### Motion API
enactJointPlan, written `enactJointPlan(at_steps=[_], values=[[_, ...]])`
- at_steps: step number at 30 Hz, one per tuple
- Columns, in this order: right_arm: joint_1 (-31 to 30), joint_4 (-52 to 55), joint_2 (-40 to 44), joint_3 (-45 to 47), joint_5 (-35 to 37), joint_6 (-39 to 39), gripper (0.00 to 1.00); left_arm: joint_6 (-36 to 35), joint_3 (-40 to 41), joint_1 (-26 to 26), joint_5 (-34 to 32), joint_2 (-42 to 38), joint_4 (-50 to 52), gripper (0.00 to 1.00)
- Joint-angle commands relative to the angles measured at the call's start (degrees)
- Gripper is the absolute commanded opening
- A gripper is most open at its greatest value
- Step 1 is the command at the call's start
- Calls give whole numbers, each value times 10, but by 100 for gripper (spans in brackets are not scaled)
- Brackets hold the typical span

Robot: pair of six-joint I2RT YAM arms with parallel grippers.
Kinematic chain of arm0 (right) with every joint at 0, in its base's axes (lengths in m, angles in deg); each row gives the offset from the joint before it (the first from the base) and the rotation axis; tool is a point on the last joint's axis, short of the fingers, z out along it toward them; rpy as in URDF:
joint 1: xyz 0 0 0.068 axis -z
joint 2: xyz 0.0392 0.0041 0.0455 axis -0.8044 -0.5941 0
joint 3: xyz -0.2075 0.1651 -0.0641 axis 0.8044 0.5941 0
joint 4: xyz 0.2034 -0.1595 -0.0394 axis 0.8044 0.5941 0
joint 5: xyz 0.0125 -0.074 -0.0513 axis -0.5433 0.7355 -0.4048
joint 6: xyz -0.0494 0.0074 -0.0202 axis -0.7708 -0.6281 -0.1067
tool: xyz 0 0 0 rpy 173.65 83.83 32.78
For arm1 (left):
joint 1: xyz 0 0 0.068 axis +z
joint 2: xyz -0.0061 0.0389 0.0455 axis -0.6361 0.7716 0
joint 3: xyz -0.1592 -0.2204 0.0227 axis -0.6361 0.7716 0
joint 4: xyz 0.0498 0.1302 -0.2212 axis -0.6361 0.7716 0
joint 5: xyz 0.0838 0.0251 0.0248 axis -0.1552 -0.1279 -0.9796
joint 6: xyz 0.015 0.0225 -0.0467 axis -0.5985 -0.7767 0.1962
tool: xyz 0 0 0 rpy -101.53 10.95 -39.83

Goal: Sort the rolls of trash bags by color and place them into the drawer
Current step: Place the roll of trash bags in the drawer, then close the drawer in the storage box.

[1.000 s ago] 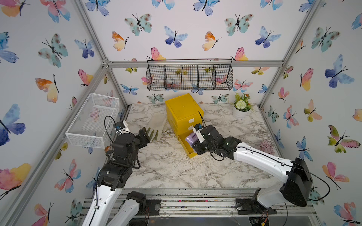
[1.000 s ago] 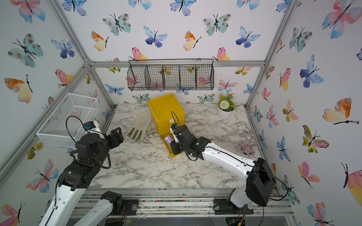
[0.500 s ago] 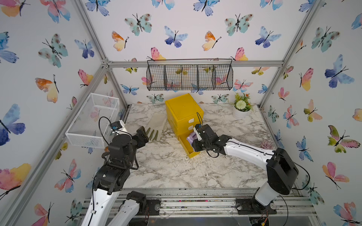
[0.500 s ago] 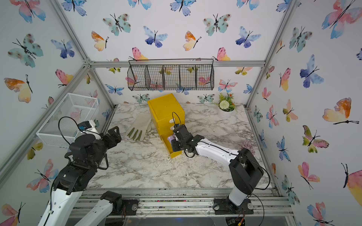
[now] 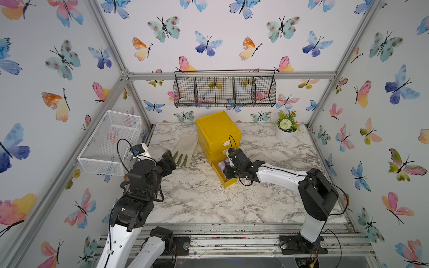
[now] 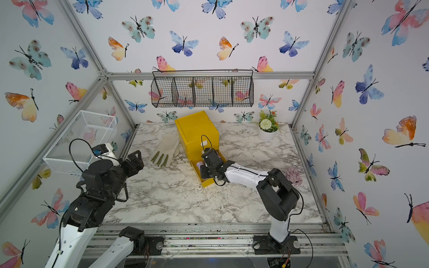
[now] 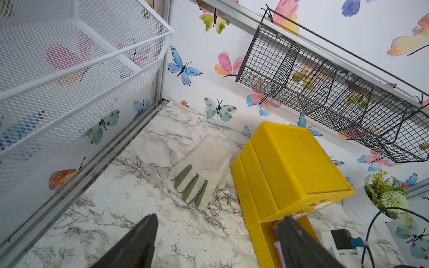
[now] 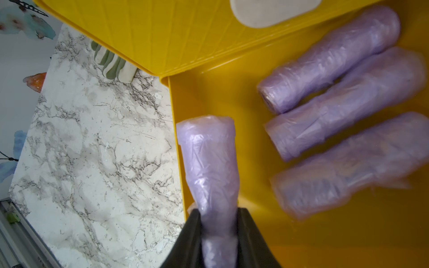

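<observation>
I count four trash-bag rolls, all lilac. Three lilac crinkly plastic rolls (image 8: 348,102) lie side by side on the floor of the pulled-out bottom drawer (image 8: 336,236) of the yellow plastic cabinet (image 5: 218,132). The fourth roll (image 8: 209,162) is clenched in my right claw (image 8: 219,215), above that drawer by its side wall. Only the right wrist view lets me count them; in both top views the claw hides all but a lilac patch. My left claw (image 7: 219,219) hangs released above the desk (image 5: 209,204), near one cream fabric glove with green fingers (image 7: 202,171).
</observation>
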Motion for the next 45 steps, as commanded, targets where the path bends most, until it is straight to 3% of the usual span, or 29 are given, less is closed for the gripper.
enactJointPlan(at_steps=[1,16,26,35,45], values=[[4,-21,-10,-24,9,8,28,-8,2,3,-8,-5,4,86],[9,-40,-72,-38,14,11,30,-9,7,3,-10,-4,5,86],[10,-32,-57,-37,8,3,47,-7,4,3,-5,3,4,86],[10,-8,110,12,24,-1,49,2,-10,3,46,40,-11,81],[10,25,347,150,59,25,52,-14,-154,3,199,263,-33,83]])
